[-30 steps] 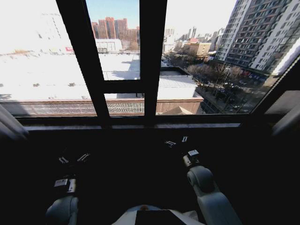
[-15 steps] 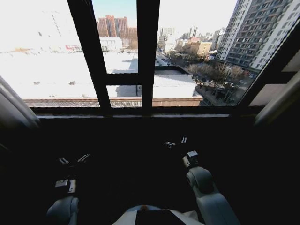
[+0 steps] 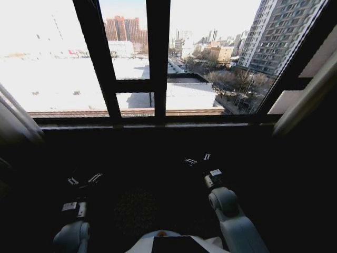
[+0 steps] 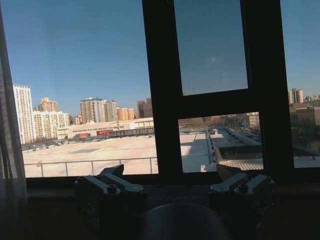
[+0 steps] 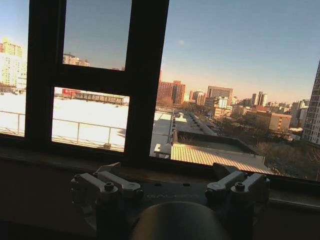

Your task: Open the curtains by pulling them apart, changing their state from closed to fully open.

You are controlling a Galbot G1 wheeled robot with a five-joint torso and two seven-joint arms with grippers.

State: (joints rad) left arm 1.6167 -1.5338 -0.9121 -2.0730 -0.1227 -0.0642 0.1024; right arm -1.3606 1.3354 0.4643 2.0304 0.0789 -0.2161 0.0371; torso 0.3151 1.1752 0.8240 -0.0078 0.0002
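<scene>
Window (image 3: 158,63) uncovered; curtains (image 3: 18,124) bunched at both sides.

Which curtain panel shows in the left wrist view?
The left curtain, the sheer strip beside the window frame. In the head view it is bunched at the left; the right curtain hangs opposite.
</scene>
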